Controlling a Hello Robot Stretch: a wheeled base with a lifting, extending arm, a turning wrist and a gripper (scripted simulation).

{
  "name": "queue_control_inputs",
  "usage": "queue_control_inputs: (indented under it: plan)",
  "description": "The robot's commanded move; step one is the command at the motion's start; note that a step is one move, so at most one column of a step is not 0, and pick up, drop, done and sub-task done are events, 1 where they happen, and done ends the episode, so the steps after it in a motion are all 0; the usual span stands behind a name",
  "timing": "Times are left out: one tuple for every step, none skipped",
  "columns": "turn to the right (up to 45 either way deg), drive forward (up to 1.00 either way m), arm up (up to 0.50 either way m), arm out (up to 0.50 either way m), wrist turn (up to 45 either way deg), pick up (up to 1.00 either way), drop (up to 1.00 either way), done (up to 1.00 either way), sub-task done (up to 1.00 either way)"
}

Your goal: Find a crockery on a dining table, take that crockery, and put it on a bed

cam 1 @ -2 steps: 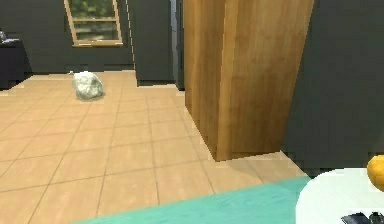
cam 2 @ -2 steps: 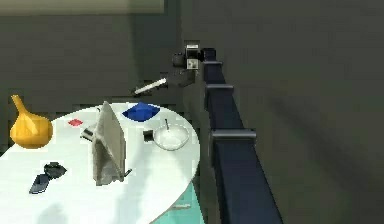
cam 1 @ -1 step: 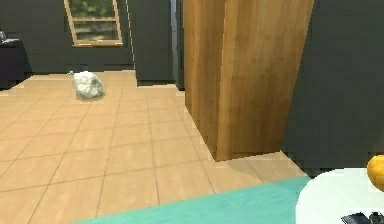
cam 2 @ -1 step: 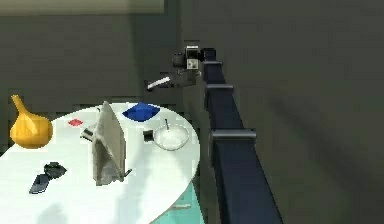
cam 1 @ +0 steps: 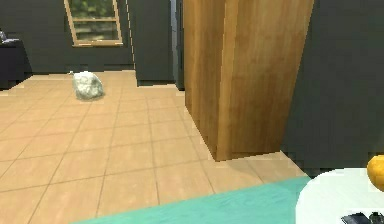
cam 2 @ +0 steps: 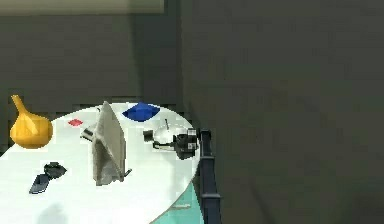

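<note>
Dark room, white counter: blue dish to be grasped

Dark grey walls back a round white counter (cam 2: 150, 185). The crockery, a blue dish (cam 2: 143, 111), lies at the counter's far edge. The claw (cam 2: 158, 134) sits close by it, toward the counter's edge at the arm side view's right; whether it holds anything cannot be told. My read: the grasp is the step in hand. It would go best with the fingers brought level with the dish's rim, kept off the upright slab (cam 2: 108, 148) and the yellow vase (cam 2: 28, 126), then a straight lift. No label or writing is legible.
</note>
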Motion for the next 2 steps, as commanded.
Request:
queue_control_inputs:
  plan:
    - [0.0,0.00,0.00,0.00,0.0,1.00,0.00,0.00,0.00]
    - [0.0,0.00,0.10,0.00,0.0,0.00,0.00,0.00,0.00]
